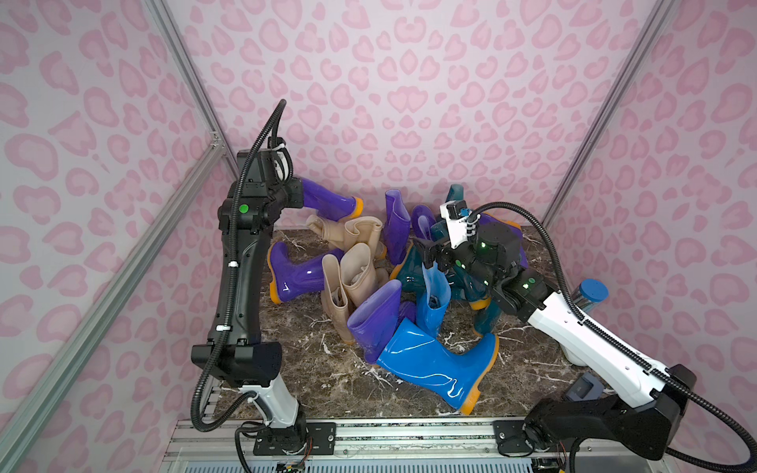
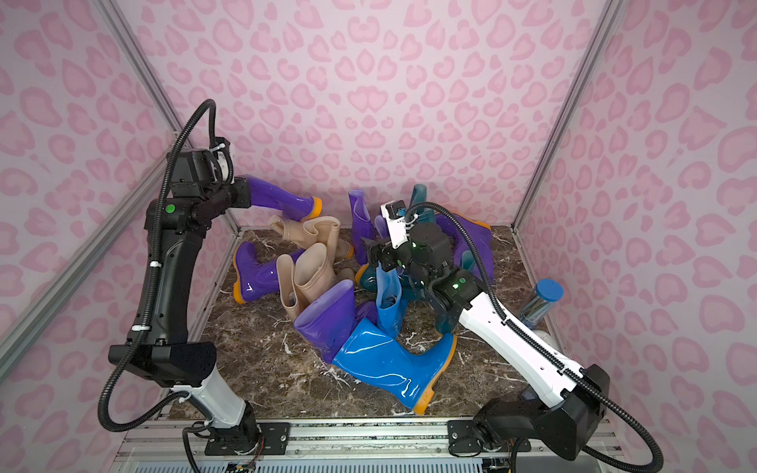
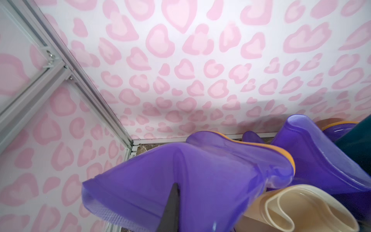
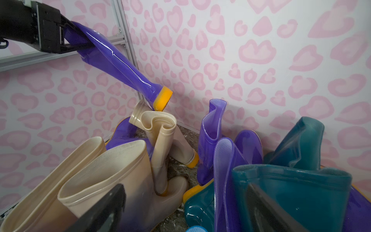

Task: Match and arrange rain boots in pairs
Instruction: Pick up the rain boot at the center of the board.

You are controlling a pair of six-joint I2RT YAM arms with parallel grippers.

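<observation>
My left gripper [image 1: 301, 192] [image 3: 172, 200] is shut on the shaft rim of a purple rain boot [image 1: 329, 201] [image 2: 282, 198] [image 4: 112, 60], which hangs tilted in the air at the back left, orange sole away from the left wall. The other rain boots lie in a heap on the marble table [image 1: 327, 381]: beige ones [image 1: 354, 274], a purple one on its side [image 1: 295, 274], dark teal ones [image 1: 471, 286], and a bright blue one [image 1: 434, 360] at the front. My right gripper [image 1: 428, 252] [image 4: 184, 209] hovers open over the heap's middle, just above an upright blue boot [image 1: 434, 299].
A shiny cylinder with a blue cap [image 1: 592, 295] stands by the right wall behind my right arm. Metal frame posts [image 1: 192, 90] run up the corners. Pink patterned walls close in the table on three sides. A dark device [image 1: 581, 389] lies at the front right.
</observation>
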